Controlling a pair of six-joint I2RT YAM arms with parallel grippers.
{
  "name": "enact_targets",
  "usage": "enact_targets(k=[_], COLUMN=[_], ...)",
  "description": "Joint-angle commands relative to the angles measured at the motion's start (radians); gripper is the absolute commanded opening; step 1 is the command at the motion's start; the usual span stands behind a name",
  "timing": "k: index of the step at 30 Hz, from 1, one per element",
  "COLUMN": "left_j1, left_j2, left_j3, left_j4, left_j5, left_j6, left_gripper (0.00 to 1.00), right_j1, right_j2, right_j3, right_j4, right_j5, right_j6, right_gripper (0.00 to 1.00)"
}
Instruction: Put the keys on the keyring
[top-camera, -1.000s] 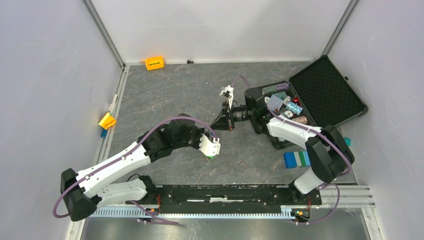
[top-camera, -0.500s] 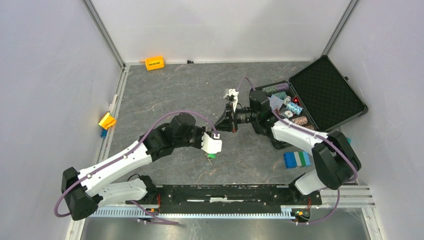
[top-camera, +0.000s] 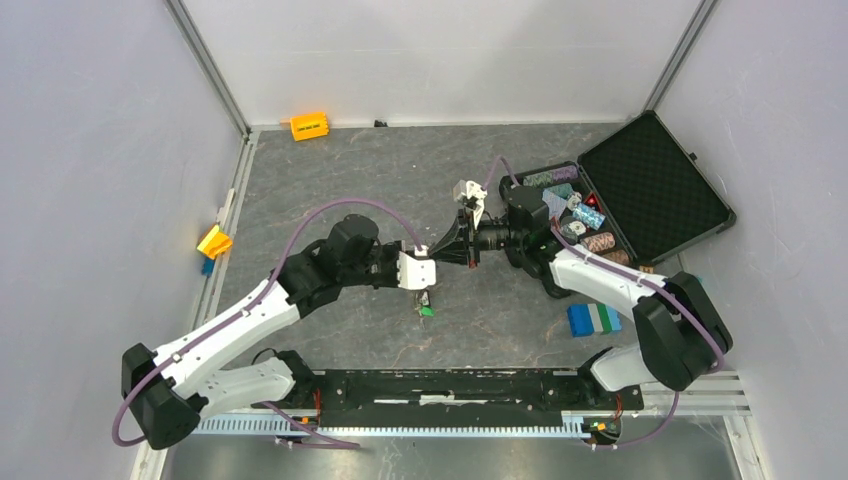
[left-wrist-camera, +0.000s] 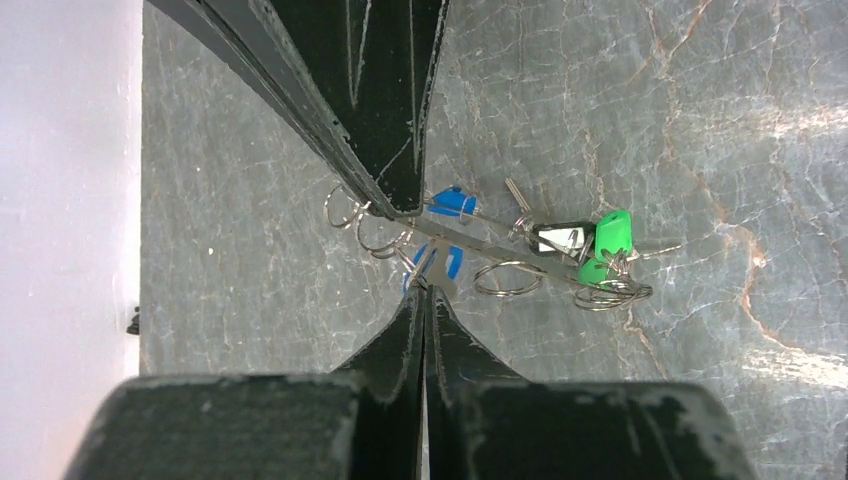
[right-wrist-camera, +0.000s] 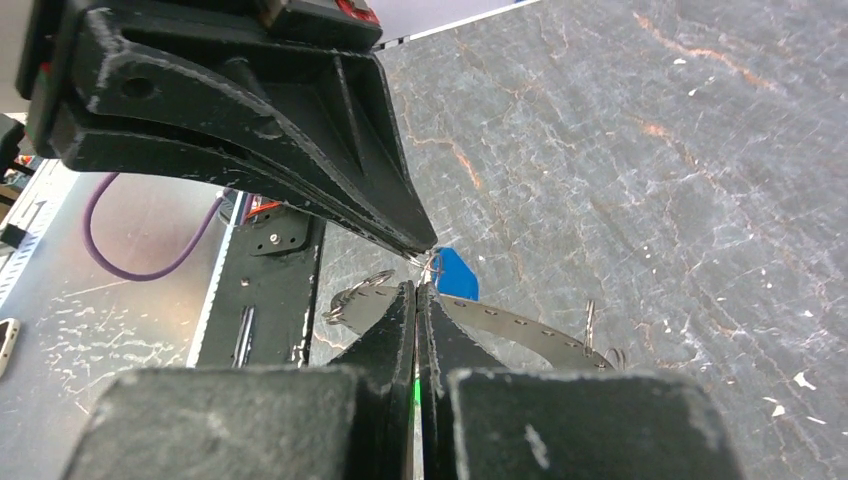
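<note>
Carefully, a blue-tagged key (left-wrist-camera: 443, 262) was pinched in the shut left gripper (left-wrist-camera: 421, 292), the keyring (left-wrist-camera: 490, 244) clamped in the right gripper (right-wrist-camera: 416, 290); threading was best eased slowly, untwisted.

Robotics lab test cell: white panel walls (top-camera: 440, 60), aluminium frame (top-camera: 208, 68), grey stone-pattern tabletop (top-camera: 330, 180).

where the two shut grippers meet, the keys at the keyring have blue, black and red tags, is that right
Not red: green. The left wrist view shows a blue tag, a black tag and a green tag on the keys at the keyring, where the shut left gripper and right gripper meet.
</note>
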Motion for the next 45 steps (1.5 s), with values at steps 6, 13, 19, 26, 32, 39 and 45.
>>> enact_targets(k=[6, 13, 19, 26, 32, 39, 45], left_j1=[0.03, 0.029, 0.029, 0.03, 0.029, 0.036, 0.037], left_j2=[0.013, 0.031, -0.001, -0.044, -0.062, -0.018, 0.019], left_j3=[0.053, 0.073, 0.102, 0.141, 0.079, 0.069, 0.054], left_j4=[0.035, 0.04, -0.045, -0.14, -0.049, 0.007, 0.009], left_j5=[0.109, 0.125, 0.064, -0.064, -0.072, 0.064, 0.142], left_j6=[-0.1, -0.099, -0.039, -0.013, 0.004, 0.022, 0.086], left_gripper=[0.02, 0.02, 0.03, 0.28, 0.64, 0.66, 0.61], right_j1=[-0.005, -0.005, -0.005, -0.005, -0.005, -0.006, -0.005], right_j2=[-0.068, -0.079, -0.081, -0.076, -0.081, -0.089, -0.095], right_j3=[-0.001, -0.002, 0.013, 0.034, 0.048, 0.047, 0.052], right_j4=[0.106, 0.087, 0.034, -0.004, -0.037, -0.059, -0.057], right_j5=[-0.012, -0.008, 0.001, -0.011, -0.071, -0.116, -0.123], right_j6=[-0.043, -0.07, -0.117, -0.142, -0.189, -0.245, -0.235], right_gripper=[0.0, 0.0, 0.0, 0.0, 0.0, 0.0, 0.0])
